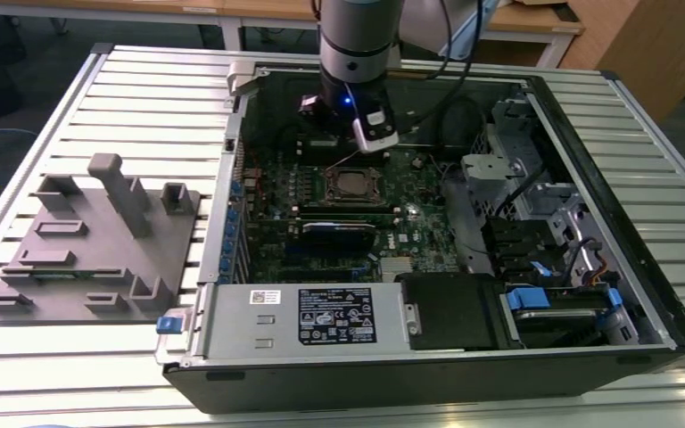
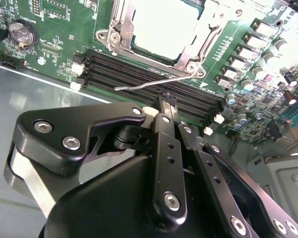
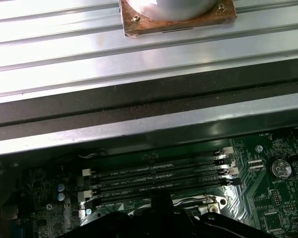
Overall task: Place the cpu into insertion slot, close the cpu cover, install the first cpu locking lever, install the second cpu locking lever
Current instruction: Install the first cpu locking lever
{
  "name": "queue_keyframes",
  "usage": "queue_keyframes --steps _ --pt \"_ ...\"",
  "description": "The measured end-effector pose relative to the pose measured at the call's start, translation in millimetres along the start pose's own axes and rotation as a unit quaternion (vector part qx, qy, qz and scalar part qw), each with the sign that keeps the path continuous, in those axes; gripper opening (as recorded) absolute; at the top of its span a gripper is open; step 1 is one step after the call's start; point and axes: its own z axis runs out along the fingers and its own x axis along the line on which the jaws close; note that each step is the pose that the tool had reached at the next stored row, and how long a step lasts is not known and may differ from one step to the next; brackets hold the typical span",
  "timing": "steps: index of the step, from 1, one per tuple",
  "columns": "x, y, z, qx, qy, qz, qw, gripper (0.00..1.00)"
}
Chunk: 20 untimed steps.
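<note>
The cpu [image 2: 164,22] lies flat in the insertion slot [image 1: 352,185], its pale metal top showing through the window of the cpu cover [image 2: 188,60], which is folded down over it. One thin silver locking lever [image 2: 149,84] sticks out free from the socket's corner, above the memory slots. A second lever [image 2: 209,40] runs along the socket's side. My gripper [image 2: 165,100] hangs just behind the free lever's tip, fingers shut together with nothing between them. In the exterior view the gripper [image 1: 345,153] hovers over the far edge of the socket.
Black memory slots [image 3: 159,176] run beside the socket. A coin battery [image 2: 21,30] sits on the green board. A black expansion card [image 1: 340,230], the power supply [image 1: 318,316] and a drive cage [image 1: 533,196] crowd the case. A grey fixture [image 1: 93,241] stands on the slatted table.
</note>
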Motion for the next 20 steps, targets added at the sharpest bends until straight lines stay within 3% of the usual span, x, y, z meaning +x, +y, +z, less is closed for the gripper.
queue_keyframes --steps 20 --pt "-7.0 3.0 0.9 0.0 0.0 0.0 1.0 0.11"
